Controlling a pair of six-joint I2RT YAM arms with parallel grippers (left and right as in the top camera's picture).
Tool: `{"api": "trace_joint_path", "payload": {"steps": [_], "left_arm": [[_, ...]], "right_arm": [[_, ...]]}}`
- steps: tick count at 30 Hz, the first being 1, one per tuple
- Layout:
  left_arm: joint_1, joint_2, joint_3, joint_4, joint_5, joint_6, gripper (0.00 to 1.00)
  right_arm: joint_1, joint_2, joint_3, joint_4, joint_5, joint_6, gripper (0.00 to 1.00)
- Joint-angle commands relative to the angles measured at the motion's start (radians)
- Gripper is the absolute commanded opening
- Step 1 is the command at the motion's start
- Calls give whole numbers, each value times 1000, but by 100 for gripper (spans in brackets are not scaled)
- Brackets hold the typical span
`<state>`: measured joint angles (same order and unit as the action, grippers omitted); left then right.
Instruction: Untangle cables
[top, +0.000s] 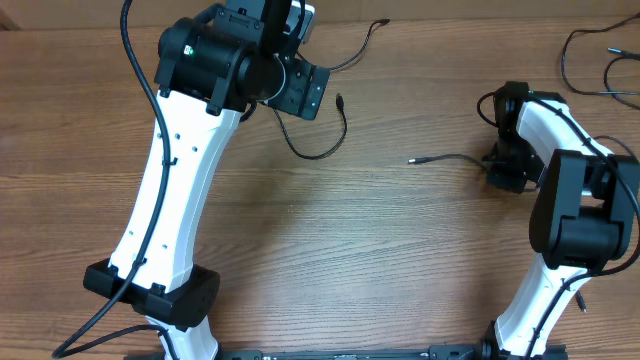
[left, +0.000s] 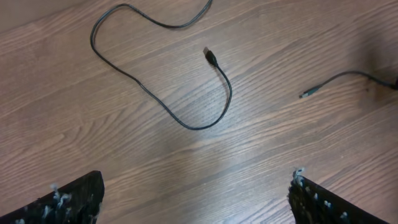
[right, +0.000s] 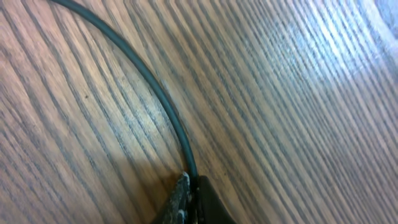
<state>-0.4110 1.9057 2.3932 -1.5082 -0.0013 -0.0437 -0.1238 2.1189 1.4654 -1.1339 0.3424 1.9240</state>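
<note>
Cables (left: 231, 93) lie apart across wooden table (top: 330, 260).

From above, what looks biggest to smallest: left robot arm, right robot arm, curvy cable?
1. left robot arm
2. right robot arm
3. curvy cable
The arms stand nearer the camera, which may enlarge them.

The left arm (top: 165, 200) and right arm (top: 545, 125) wear glossy white shells between black joint housings. A thick black cable (top: 128, 50) runs along the left arm's screw-dotted shell. The left pincer (left: 199, 196) has black fingertips (left: 74, 198) flecked white.
</note>
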Motion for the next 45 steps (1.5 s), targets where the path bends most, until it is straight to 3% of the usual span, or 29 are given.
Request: {"api": "trace_joint_path", "payload": {"steps": [1,4,10,15,16,17,20,25,29,32,37,45], "left_arm": [[-1,-9,3,-8,-6,21,94],[-1,-9,3,-9,-6,22,94],[-1,-8,3,-2,-6,21,94],[-1,-3,3,16,-6,21,95],[-1,-2,3,17,-6,22,95],[-1,2,3,16,-6,21,95],[-1,6,-2,11,-6,21,94],[-1,17,-5,1,-6,22,95],[-1,34,-5,2,-6,22,94],[-1,51,-5,2,-6,22,94],[-1,70,-5,18,-5,17,93],[-1,69,-5,39,-2,6,94]], "right_arm": [[-5,2,-14,3,69,-78,4],[-5,-10,23,3,196,-200,4],[-5,-32,150,5,508,-615,4],[-6,-32,194,133,586,-973,5],[-14,-32,193,163,558,-987,32],[-26,-32,191,187,518,-986,48],[-84,-32,191,238,313,-986,81],[-196,-32,191,278,34,-986,78],[-273,-31,190,294,-20,-986,68],[-299,-31,190,296,-51,-992,67],[-300,-29,158,342,-85,-1036,82],[-297,-29,12,475,-94,-1059,82]]}}
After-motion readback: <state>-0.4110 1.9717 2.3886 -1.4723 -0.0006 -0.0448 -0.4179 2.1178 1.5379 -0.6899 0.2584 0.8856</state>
